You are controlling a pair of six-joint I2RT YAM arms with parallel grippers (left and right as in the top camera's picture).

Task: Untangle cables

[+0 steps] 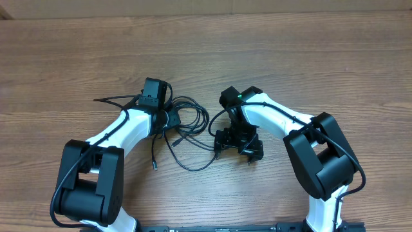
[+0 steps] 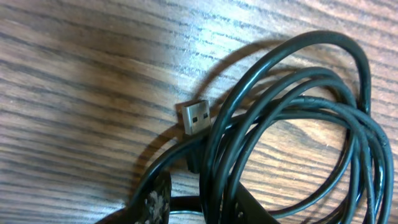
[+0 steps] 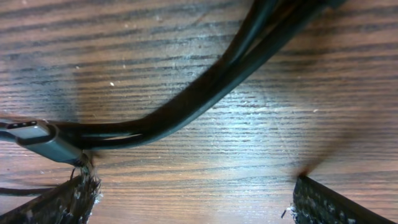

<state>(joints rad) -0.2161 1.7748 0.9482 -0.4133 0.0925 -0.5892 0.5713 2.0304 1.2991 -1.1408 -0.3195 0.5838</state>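
Grasp step judged in hand: right jaws spread wide, empty, cables [image 3: 205,93] laid just ahead and also threaded between left jaws, pinch there cannot be told; next, one cable is to be pinched alone.

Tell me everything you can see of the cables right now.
The cables are thin, glossy black cords, rubbery-looking, lying in overlapping loops on the wooden table between the two arms. A flat silver plug lies beside the loops; a rounded silver plug lies by the open right gripper. Strands run between the fingertips of the left gripper; whether they are pinched is unclear.
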